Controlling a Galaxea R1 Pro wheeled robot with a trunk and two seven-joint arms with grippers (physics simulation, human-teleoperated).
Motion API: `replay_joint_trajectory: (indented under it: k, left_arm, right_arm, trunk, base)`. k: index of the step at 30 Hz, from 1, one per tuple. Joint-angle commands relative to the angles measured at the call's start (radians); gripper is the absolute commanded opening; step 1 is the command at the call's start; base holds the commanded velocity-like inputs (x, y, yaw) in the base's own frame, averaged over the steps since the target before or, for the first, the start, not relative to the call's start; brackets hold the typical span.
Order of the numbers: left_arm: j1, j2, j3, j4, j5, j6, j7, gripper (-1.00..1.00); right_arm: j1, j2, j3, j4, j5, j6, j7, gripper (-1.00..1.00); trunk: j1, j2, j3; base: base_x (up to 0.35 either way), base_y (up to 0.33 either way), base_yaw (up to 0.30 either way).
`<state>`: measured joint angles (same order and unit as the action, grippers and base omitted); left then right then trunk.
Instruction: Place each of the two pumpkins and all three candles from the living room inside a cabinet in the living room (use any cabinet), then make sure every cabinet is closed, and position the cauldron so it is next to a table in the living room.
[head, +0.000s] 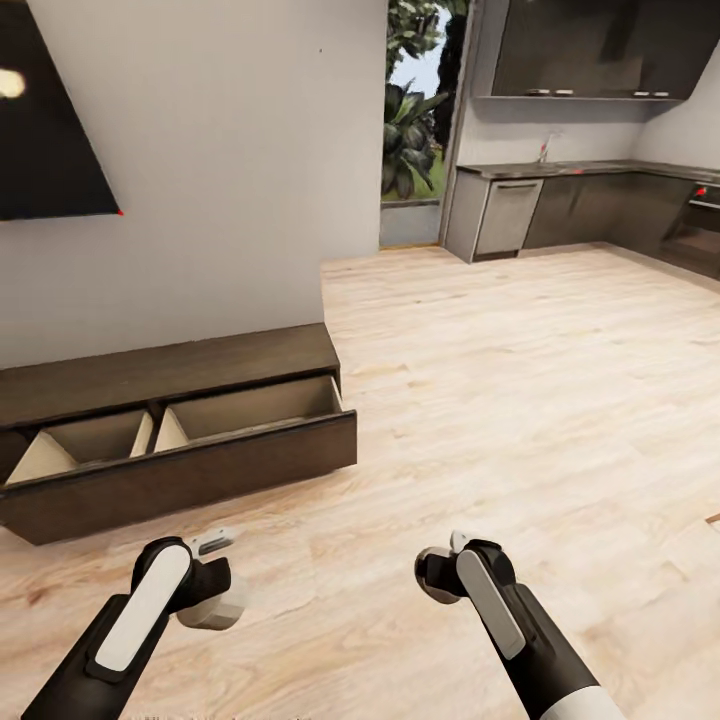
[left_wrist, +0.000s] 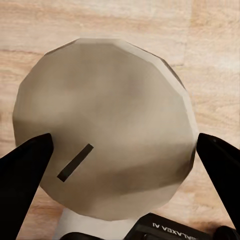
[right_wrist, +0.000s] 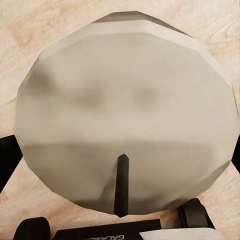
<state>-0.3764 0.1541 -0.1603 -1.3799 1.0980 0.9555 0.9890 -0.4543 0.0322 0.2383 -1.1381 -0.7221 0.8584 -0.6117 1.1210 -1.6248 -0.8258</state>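
Observation:
The long dark brown cabinet (head: 180, 368) stands against the wall at the left, with its drawer (head: 245, 412) pulled out; the pale insides look bare. My left gripper (head: 208, 592) hangs low in front of it, shut on a stubby grey-tan candle (head: 220, 610). In the left wrist view that candle (left_wrist: 105, 115) sits between the black fingers (left_wrist: 22, 180), wick up. My right gripper (head: 440, 575) is over the floor to the right. The right wrist view has a second candle (right_wrist: 125, 100) held between its fingers (right_wrist: 7, 160). Pumpkins, cauldron and table are out of view.
A black screen (head: 50, 120) hangs on the grey wall above the cabinet. Light wood floor (head: 520, 400) stretches right and back to a kitchen counter (head: 590, 200) and a doorway (head: 410, 130) with plants outside.

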Motion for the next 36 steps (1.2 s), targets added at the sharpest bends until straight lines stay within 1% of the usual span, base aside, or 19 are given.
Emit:
replay_joint_trajectory:
  k: [1,31,36]
  left_arm:
    - [-0.001,0.001,-0.002,-0.001,0.008,0.002,0.011,-1.00]
    - [-0.001,0.001,-0.002,-0.001,0.007,0.003,0.017,-1.00]
    - [-0.001,0.002,-0.002,-0.001,0.007,0.004,0.016,-1.00]
  right_arm:
    - [-0.001,0.000,0.001,-0.001,-0.011,0.001,-0.011,-1.00]
    - [-0.001,-0.002,-0.002,-0.005,-0.019,0.017,-0.022,-1.00]
    - [-0.001,0.000,-0.002,-0.003,-0.014,0.018,-0.022,-1.00]
  trunk:
    - [-0.004,0.007,0.002]
    - [-0.119,0.217,0.096]
    - [-0.138,0.252,0.112]
  base:
    - [0.000,0.000,0.290]
    - [0.000,0.000,0.290]
    - [0.000,0.000,0.284]
